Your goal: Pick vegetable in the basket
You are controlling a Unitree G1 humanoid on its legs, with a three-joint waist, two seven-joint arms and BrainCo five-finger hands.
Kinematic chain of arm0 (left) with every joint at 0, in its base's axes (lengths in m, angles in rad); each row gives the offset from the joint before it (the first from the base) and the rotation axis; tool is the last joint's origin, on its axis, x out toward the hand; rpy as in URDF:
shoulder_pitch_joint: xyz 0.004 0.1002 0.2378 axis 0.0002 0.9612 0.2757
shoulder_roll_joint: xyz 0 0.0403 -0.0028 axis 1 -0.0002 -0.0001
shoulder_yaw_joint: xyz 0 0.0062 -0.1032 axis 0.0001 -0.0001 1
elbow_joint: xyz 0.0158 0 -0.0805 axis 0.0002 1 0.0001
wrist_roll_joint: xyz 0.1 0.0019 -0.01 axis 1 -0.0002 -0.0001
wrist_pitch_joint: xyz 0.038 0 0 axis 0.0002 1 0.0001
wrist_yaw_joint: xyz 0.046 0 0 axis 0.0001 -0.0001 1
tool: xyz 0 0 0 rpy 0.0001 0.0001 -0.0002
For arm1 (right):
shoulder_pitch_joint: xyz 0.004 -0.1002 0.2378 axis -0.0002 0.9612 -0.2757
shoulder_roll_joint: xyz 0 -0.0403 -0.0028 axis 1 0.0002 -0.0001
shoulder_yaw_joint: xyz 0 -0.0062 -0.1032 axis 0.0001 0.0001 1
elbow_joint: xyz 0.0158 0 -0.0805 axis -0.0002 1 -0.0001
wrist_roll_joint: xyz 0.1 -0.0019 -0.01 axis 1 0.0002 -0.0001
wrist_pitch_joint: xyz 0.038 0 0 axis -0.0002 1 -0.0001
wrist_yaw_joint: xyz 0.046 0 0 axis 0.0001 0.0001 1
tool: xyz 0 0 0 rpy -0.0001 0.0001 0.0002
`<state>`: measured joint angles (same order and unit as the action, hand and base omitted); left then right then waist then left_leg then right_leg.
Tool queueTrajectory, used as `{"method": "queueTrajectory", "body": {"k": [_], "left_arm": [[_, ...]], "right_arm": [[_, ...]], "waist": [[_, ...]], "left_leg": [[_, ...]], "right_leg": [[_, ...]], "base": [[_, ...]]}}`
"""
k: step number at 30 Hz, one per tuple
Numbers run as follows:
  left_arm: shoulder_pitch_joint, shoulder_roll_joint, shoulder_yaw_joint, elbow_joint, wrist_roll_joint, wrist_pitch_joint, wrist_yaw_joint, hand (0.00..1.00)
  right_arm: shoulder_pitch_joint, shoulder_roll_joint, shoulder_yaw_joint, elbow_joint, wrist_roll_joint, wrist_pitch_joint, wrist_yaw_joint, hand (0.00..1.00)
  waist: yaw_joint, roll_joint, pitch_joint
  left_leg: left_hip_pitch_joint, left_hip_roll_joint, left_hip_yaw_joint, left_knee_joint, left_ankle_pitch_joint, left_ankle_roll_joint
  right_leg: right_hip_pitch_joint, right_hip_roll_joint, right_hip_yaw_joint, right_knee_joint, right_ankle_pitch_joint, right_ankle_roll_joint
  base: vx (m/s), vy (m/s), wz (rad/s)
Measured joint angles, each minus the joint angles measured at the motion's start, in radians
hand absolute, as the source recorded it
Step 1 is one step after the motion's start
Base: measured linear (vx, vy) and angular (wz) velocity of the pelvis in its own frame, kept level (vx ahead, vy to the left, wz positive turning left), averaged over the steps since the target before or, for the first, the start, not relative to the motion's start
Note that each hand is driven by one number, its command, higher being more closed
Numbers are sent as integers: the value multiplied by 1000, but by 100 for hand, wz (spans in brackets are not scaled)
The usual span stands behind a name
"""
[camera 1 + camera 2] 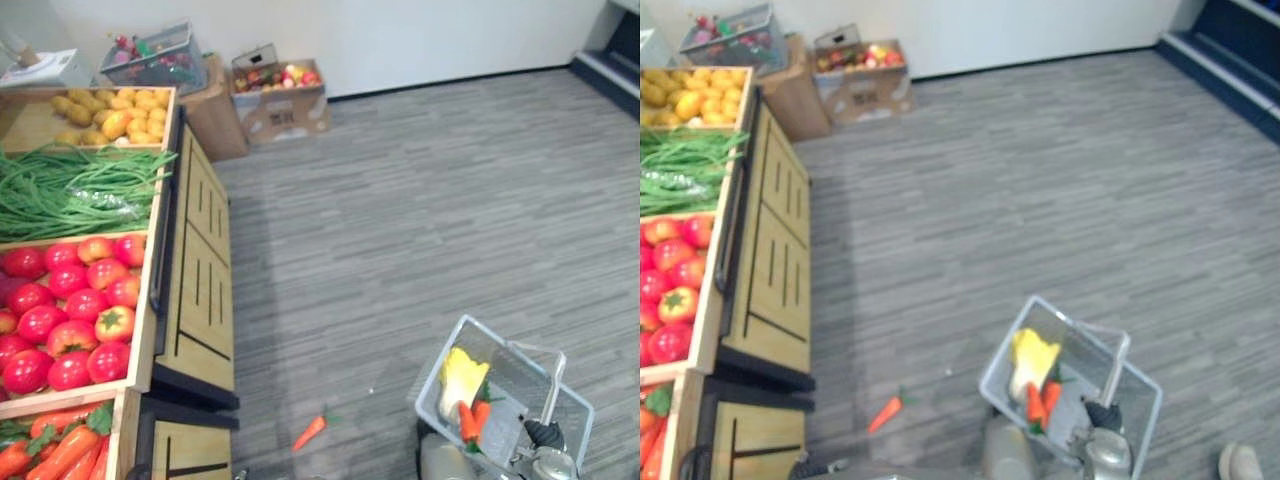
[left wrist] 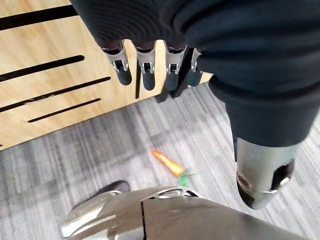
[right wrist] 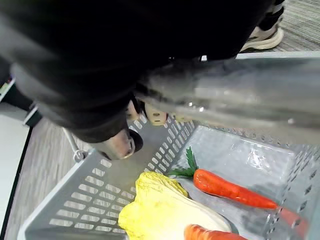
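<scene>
Fingers of the right hand [image 3: 120, 144] curl round the silver metal handle [image 3: 235, 95] of a pale grey slotted plastic basket [image 3: 90, 185]. Below them, inside it, lie a yellow leafy cabbage [image 3: 160, 210] and two orange carrots [image 3: 230, 189]. Beside the slatted wooden stand [image 2: 50, 90] the left hand [image 2: 145, 70] hangs with straight fingers slightly apart, and beyond their tips a loose orange carrot [image 2: 167, 162] lies on the grey floor [image 2: 75, 150].

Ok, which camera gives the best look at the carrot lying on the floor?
The left wrist view: the carrot is largest there, whole, with its green top clear on the grey floor. Both eye views show it small, lying between the wooden stand and the basket.
</scene>
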<state>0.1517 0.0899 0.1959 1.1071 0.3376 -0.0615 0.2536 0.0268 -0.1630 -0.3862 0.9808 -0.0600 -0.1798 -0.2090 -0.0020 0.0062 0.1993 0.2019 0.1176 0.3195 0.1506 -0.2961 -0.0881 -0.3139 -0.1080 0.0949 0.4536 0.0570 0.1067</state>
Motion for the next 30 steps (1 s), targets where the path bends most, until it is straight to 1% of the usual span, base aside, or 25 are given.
{"method": "queueTrajectory", "body": {"k": [2,4,6,7,8,9,10,11,12,13,14,16,17,18,19,21,22,23,24,25,26,27,28,29,30], "left_arm": [[2,2,5,0,25,6,0,0],[2,1,7,0,30,7,0,0],[6,3,9,5,30,7,2,0],[11,13,10,5,31,7,1,0],[1,0,21,10,31,12,1,0],[-1,-16,31,8,34,13,1,0],[-1,-24,38,8,34,11,2,0],[0,-33,47,7,34,7,3,0],[0,-34,48,7,33,7,4,0],[0,-35,48,5,30,6,5,0],[0,-44,54,2,25,6,8,0],[0,-47,69,-6,18,5,9,0],[0,-49,81,-12,17,5,10,0],[0,-51,88,-13,16,2,10,0],[0,-51,89,-13,14,-2,11,0],[0,-54,105,-12,-9,-2,12,0],[2,-60,120,-11,-10,-1,13,0],[9,-64,126,-11,-10,0,14,0],[13,-66,127,-11,-11,0,14,0],[16,-66,135,-7,-10,6,14,0],[21,-69,149,-3,-9,7,14,0],[22,-71,155,-3,-9,7,14,0],[23,-73,163,-3,-9,7,13,0],[25,-76,165,-2,-8,7,13,0],[32,-82,164,-1,-8,7,13,0]], "right_arm": [[15,5,-1,-25,0,-1,-6,100],[7,4,-4,-26,-1,-1,-8,100],[-2,9,-9,-24,-1,0,-12,100],[11,18,-19,-22,-1,0,-13,100],[0,12,-30,-21,-1,3,-15,100],[-3,9,-41,-21,-1,3,-19,100],[-3,6,-40,-19,-1,5,-22,100],[-1,1,-41,-17,0,5,-22,100],[3,-2,-40,-17,0,5,-22,100],[8,-4,-40,-17,0,5,-22,100],[11,-9,-40,-10,0,5,-22,100],[13,-18,-40,12,1,5,-21,100],[17,-19,-40,19,1,5,-21,100],[21,-18,-40,19,1,5,-21,100],[20,-19,-40,19,1,5,-20,100],[22,-22,-41,19,1,5,-19,100],[24,-26,-41,22,1,5,-15,100],[21,-27,-41,25,1,5,-9,100],[18,-26,-42,26,0,5,-6,100],[17,-25,-47,29,0,6,1,100],[17,-22,-57,30,-1,6,2,100],[17,-21,-64,30,-1,6,2,100],[20,-20,-73,29,-1,6,2,100],[28,-24,-79,29,-1,6,1,100],[36,-28,-79,29,-1,6,1,100]], "waist": [[-10,-14,-3],[-7,-15,-4],[-7,-21,-8],[-6,-40,-17],[-3,-3,-17],[-9,18,-22],[-13,28,-21],[-17,38,-28],[-22,41,-34],[-22,41,-35],[-20,40,-36],[-20,37,-35],[-16,31,-32],[-10,30,-32],[-8,30,-32],[-3,30,-32],[5,30,-32],[9,30,-32],[9,30,-32],[10,29,-32],[10,29,-32],[10,29,-32],[9,28,-33],[9,31,-35],[8,42,-42]], "left_leg": [[12,0,12,-16,10,3],[13,9,26,-28,17,-9],[18,25,31,-56,32,-39],[31,27,27,-79,36,-67],[36,75,21,-81,45,-96],[26,94,0,-69,60,-111],[24,110,-14,-56,73,-118],[3,127,-56,-13,101,-125],[-31,140,-96,49,137,-120],[-50,143,-117,82,158,-118],[-96,150,-155,165,220,-107],[-140,156,-196,257,298,-96],[-180,164,-213,327,380,-89],[-210,172,-223,396,443,-96],[-223,175,-222,430,431,-100],[-270,143,-222,481,320,-113],[-289,112,-223,460,268,-109],[-299,93,-218,417,243,-104],[-303,83,-217,381,234,-101],[-307,69,-206,291,223,-91],[-306,65,-186,194,225,-87],[-303,61,-187,147,232,-78],[-302,51,-187,81,251,-56],[-303,42,-184,8,312,-35],[-305,41,-177,-26,392,-33]], "right_leg": [[-2,-43,-82,-13,-36,-40],[-10,-66,-123,-60,-39,-45],[-10,-91,-154,-156,-22,-29],[8,-103,-169,-199,-7,18],[7,-71,-197,-174,-24,22],[0,-52,-215,-159,-53,11],[0,-43,-225,-144,-72,2],[4,-36,-240,-122,-104,-12],[18,-36,-258,-117,-126,-24],[27,-37,-266,-121,-136,-27],[55,-40,-283,-126,-159,-36],[95,-40,-304,-142,-172,-53],[133,-37,-315,-166,-180,-61],[174,-35,-318,-202,-180,-67],[191,-34,-318,-215,-180,-68],[244,-33,-316,-255,-179,-75],[267,-33,-316,-274,-180,-77],[276,-33,-315,-282,-180,-77],[283,-33,-315,-285,-180,-77],[296,-33,-312,-291,-180,-77],[308,-37,-309,-296,-181,-76],[312,-40,-309,-296,-182,-73],[317,-50,-308,-293,-189,-58],[322,-63,-306,-286,-197,-34],[322,-64,-304,-280,-205,-14]], "base": [[13,-18,-5],[91,-55,-18],[195,-150,-12],[260,-262,2],[318,-343,7],[276,-305,3],[251,-318,17],[236,-340,24],[222,-340,30],[240,-370,39],[185,-285,37],[176,-250,31],[217,-243,24],[183,-195,17],[209,-161,5],[209,-134,-1],[170,-57,-8],[156,-32,-14],[155,16,-16],[156,62,-15],[155,87,-15],[142,142,-11],[129,198,-4],[126,224,-3],[127,272,1]]}}
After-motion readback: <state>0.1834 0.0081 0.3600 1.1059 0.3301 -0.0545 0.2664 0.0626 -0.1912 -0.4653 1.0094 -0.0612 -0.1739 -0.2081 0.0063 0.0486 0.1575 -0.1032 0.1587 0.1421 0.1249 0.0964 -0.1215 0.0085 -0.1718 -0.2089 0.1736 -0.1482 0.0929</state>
